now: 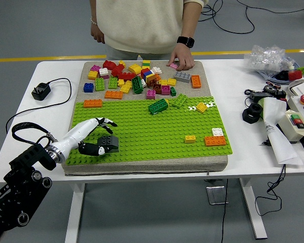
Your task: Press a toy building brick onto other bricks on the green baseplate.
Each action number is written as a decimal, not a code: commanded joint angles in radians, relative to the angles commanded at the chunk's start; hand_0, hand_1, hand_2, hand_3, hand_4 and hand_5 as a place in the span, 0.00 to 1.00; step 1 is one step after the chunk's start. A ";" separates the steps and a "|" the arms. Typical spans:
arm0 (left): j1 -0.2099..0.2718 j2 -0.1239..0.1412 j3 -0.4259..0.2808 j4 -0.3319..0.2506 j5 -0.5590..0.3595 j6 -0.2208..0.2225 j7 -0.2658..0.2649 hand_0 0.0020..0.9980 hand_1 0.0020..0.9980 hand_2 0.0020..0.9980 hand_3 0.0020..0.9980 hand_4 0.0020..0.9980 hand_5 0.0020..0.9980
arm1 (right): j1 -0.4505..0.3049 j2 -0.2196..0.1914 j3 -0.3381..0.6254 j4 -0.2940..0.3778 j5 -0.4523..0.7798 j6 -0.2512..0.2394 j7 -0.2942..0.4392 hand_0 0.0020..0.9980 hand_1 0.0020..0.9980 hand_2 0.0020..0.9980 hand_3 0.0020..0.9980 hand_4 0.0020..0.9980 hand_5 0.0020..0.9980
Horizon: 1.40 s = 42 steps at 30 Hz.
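Head view showed the left hand [93, 137] at the near left corner of the green baseplate [157, 132], thumb and fingers open beside a dark grey brick [107, 143] resting on the studs. The brick looked light, rigid and smooth-sided, so it was probably best pinched across its side walls and pushed from above. A person's hand [181, 57] rested on the far loose bricks [137, 78].

The studded green plastic baseplate [157, 136] looks faintly glossy — it lies on a rough beige fabric-like pad [142, 165]. The loose bright plastic bricks [137, 81] are smooth and shiny. The white tabletop [243, 152] is smooth, matt — crumpled white paper [276, 129] lies on it.
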 joint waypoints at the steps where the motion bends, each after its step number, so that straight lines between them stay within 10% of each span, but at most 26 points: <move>1: 0.000 0.000 0.000 0.000 0.000 0.000 0.000 0.93 0.76 0.64 0.75 0.80 0.00 | 0.000 0.000 0.000 0.000 0.000 0.000 0.000 0.79 0.71 0.76 0.76 1.00 0.69; 26: 0.009 0.007 0.005 -0.021 -0.034 -0.018 -0.024 0.96 0.77 0.68 0.77 0.84 0.01 | -0.003 0.001 -0.002 0.000 -0.003 0.001 0.000 0.79 0.71 0.75 0.76 1.00 0.69; 30: 0.011 0.007 -0.003 -0.031 -0.037 -0.018 -0.025 1.00 0.82 0.81 0.84 0.91 0.04 | -0.003 0.001 -0.002 0.000 -0.003 0.001 0.000 0.79 0.71 0.75 0.76 1.00 0.69; 42: 0.047 0.032 -0.042 -0.161 -0.016 -0.014 -0.007 1.00 0.87 0.86 0.78 0.93 0.08 | -0.004 0.000 0.002 0.000 -0.003 0.003 0.002 0.79 0.70 0.75 0.76 1.00 0.69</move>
